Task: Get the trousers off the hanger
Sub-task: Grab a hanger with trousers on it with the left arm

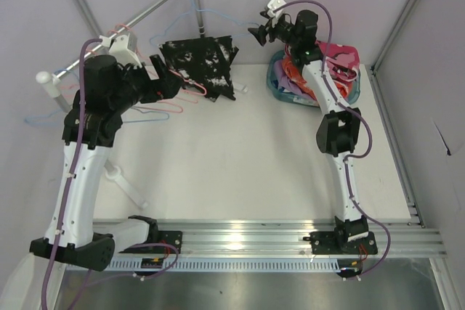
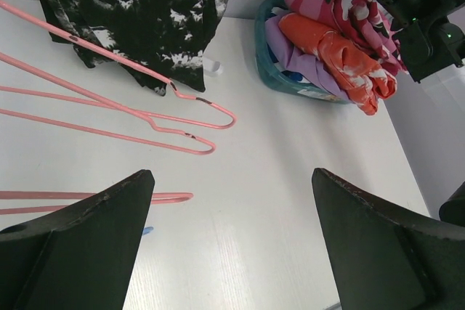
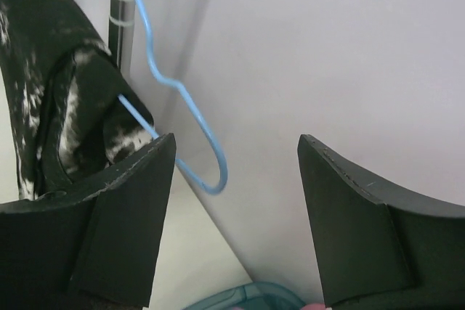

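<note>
— The left gripper is hovering with its jaws spread wide, gripping nothing.
— And the right gripper?
— Also gaping, empty, near the blue hanger.
— The black speckled trousers?
— Hanging on that hanger; the other pairs are lying in the teal basket.

The black speckled trousers are soft matt cloth; pink hangers smooth coated wire; rail shiny metal; basket glossy teal plastic.
</note>
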Robot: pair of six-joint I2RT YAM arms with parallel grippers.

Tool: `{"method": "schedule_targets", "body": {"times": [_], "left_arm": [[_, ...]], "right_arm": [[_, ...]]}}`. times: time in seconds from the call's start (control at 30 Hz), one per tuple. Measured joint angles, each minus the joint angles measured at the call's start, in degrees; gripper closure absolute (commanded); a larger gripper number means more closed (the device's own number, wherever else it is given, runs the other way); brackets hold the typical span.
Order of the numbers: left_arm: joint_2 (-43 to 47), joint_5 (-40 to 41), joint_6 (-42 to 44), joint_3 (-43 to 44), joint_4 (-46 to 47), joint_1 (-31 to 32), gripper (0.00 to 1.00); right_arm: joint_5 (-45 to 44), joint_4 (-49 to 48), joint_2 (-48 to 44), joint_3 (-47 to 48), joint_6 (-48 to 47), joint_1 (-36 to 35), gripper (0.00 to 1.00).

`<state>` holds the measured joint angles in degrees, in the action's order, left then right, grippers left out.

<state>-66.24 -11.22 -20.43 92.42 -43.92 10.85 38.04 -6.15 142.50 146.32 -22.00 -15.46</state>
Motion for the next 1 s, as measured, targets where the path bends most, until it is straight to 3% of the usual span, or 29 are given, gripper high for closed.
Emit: {"method": "schedule_targets", "body": {"times": [0.5,0.8,1.0], "left_arm": [[-2.0,-1.6,-0.8,0.1,1.0,0.0,0.04],[-2.2,-3.1,-1.2,0.1,3.2,0.0,0.04],[-4.6,-5.4,-2.7,0.1,6.5,0.0,0.05]], "right_arm": [[9.6,1.7,1.0,-4.9,1.9,-0.5,0.33],[9.9,0.6,-5.5,-18.5,2.4,-2.4,0.32],[9.8,-5.0,-12.4,-26.8,4.9,-2.9,0.32]]}}
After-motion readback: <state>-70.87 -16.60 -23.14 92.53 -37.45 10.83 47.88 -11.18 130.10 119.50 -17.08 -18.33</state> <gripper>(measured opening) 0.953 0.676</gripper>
